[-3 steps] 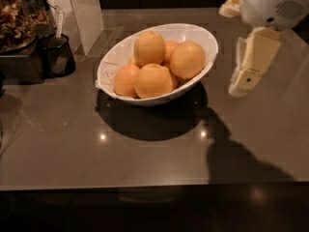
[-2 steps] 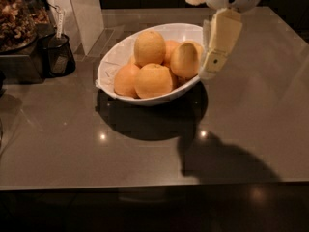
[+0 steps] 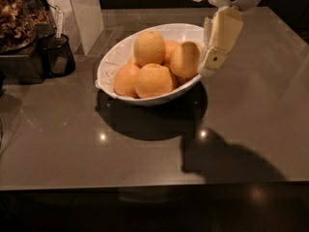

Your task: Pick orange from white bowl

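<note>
The robot's gripper [image 3: 211,66] hangs at the right rim of the white bowl [image 3: 112,62] on a dark, glossy worktop [image 3: 251,124], in the approach step of the pick. The gripper is spread open; it appears to carry nothing. The orange [image 3: 149,47], the paler, dimpled and slightly elongated fruit, sits on top of a pile of at least 5 in the bowl, left of the gripper. A deeper-coloured orange [image 3: 185,59] lies between the 2, just beside the gripper. The next move appears to call for carrying the gripper left over that neighbour, centring above the pale fruit, then descending to close on its sides without nudging the pile. A dark mesh cup [image 3: 58,57] stands well apart at the far left.
</note>
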